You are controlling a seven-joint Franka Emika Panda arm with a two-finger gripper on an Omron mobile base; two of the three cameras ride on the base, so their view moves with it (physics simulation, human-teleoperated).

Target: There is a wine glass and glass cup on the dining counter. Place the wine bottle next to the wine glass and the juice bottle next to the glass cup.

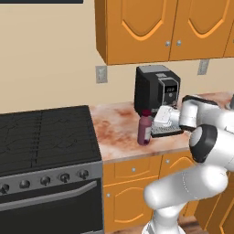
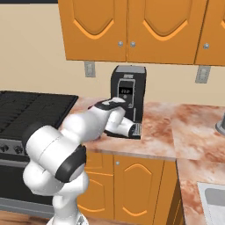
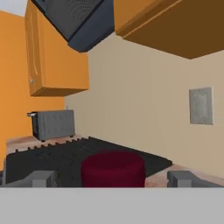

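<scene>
The juice bottle [image 1: 145, 129], short and dark purple-maroon with a reddish cap, stands upright on the marbled worktop [image 1: 116, 132] just left of the coffee machine. My gripper [image 1: 151, 118] reaches it from the right at cap height. In the hand view the bottle's cap [image 3: 113, 168] sits between the two fingertips [image 3: 41, 178], which stand wide apart with a gap on each side, so the gripper [image 3: 113, 178] is open around the cap without touching it. The wine bottle, wine glass, glass cup and dining counter are out of view.
A black coffee machine [image 1: 155, 89] stands against the wall right behind the bottle. The black stove [image 1: 45, 132] lies to the left, with a grey toaster [image 3: 52, 124] beyond it. Orange wall cabinets [image 1: 160, 27] hang overhead. A sink corner [image 2: 213, 200] shows at the far right.
</scene>
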